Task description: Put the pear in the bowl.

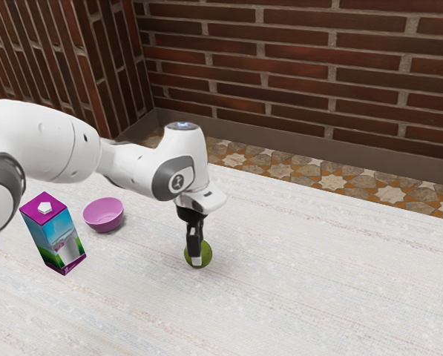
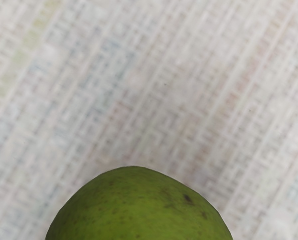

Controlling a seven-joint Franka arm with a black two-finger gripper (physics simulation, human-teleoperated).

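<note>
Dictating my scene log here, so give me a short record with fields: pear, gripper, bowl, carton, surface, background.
pear: green, dark-specked, outside the bowl
gripper: black, lowered at the pear; grip unclear
bowl: pink, upright, near the carton
carton: blue and purple, white cap on top
surface: pale, patterned tabletop
background: red-brown brick wall

The white Franka arm (image 1: 61,141) reaches in from the frame's left edge, wrist (image 1: 184,159) bent near the center, black claw (image 1: 196,258) pointing down below it.

From the exterior view's left: carton (image 1: 52,231), bowl (image 1: 104,220) just beside it on the table (image 1: 303,289), then pear (image 1: 207,253).
</note>
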